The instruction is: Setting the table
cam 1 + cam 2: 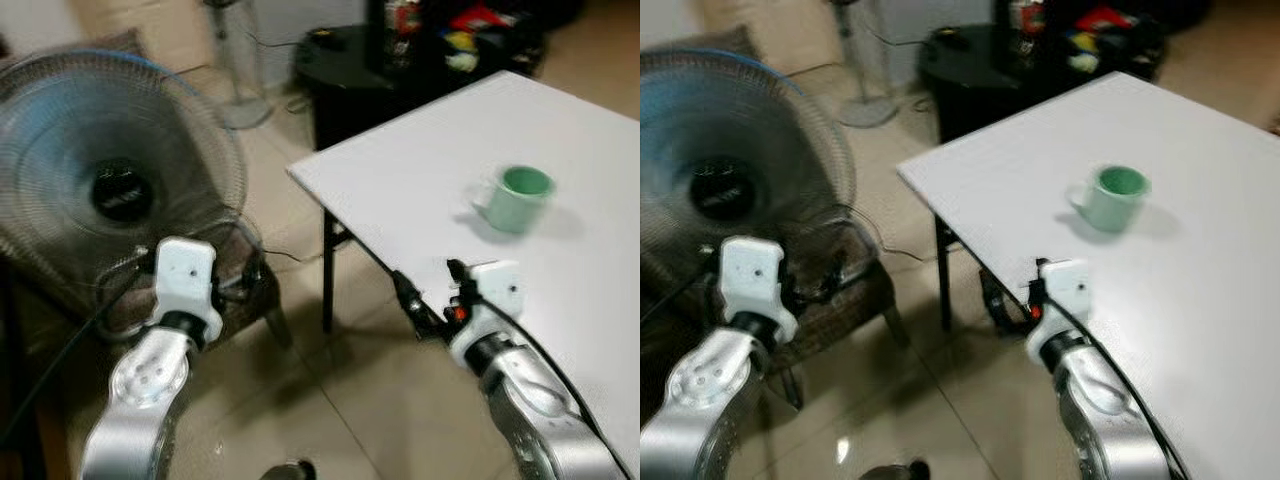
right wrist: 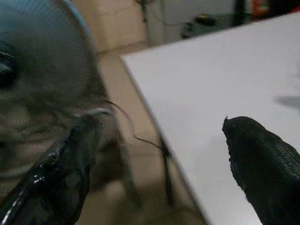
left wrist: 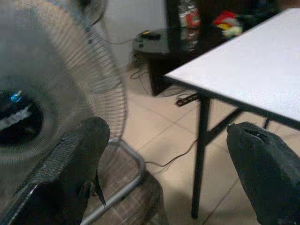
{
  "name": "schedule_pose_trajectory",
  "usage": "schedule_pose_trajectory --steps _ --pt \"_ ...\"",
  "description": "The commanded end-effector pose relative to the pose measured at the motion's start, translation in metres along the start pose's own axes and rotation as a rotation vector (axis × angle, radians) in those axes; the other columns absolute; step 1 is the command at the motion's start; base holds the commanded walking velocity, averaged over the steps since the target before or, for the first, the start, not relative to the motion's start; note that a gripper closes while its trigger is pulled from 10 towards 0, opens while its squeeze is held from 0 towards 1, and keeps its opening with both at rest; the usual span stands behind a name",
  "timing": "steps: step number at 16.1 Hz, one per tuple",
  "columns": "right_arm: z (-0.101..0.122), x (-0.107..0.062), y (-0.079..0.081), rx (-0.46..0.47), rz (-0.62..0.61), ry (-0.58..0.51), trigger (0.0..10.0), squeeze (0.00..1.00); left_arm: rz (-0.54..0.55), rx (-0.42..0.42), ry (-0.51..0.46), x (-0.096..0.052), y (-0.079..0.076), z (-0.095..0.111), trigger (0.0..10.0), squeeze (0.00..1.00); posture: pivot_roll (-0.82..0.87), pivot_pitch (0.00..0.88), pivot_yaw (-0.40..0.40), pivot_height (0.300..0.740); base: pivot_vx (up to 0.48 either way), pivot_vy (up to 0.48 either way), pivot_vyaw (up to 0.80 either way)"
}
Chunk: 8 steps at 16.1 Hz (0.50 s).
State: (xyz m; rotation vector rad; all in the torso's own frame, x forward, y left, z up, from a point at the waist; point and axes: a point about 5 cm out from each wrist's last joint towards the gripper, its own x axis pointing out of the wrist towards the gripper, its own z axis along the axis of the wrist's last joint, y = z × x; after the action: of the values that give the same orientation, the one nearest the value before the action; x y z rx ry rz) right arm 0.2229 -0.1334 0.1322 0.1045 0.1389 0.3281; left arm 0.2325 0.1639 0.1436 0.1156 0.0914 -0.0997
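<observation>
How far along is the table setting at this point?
Early. One green mug already stands upright on the white table. Nothing is in hand: the left gripper is open beside the fan, off the table, and the right gripper is open at the table's near edge, short of the mug. Further settings are not yet on the table.

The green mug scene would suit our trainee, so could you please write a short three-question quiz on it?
1. True or false: the green mug lies tipped on its side on the white table.
2. What stands on the floor to the robot's left? A) fan B) ladder C) bin
3. Fill in: both the left claw and the right claw are ____, holding nothing.

Key: 1 false, it stands upright; 2 A, the fan; 3 open.
</observation>
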Motion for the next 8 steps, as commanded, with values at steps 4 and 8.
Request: schedule_pose_trajectory --steps 4,8 --pt "-0.007 0.001 0.003 -0.005 0.053 0.031 10.0 0.00 0.072 -0.005 0.047 -0.014 0.012 -0.007 10.0 0.00 0.07 0.041 0.010 0.740 0.000 0.000 0.80" --pt "-0.011 0.004 -0.002 0.007 0.010 0.043 10.0 1.00 0.027 -0.027 0.033 -0.011 0.009 -0.007 10.0 1.00 0.03 0.011 0.042 0.740 0.000 0.000 0.80"
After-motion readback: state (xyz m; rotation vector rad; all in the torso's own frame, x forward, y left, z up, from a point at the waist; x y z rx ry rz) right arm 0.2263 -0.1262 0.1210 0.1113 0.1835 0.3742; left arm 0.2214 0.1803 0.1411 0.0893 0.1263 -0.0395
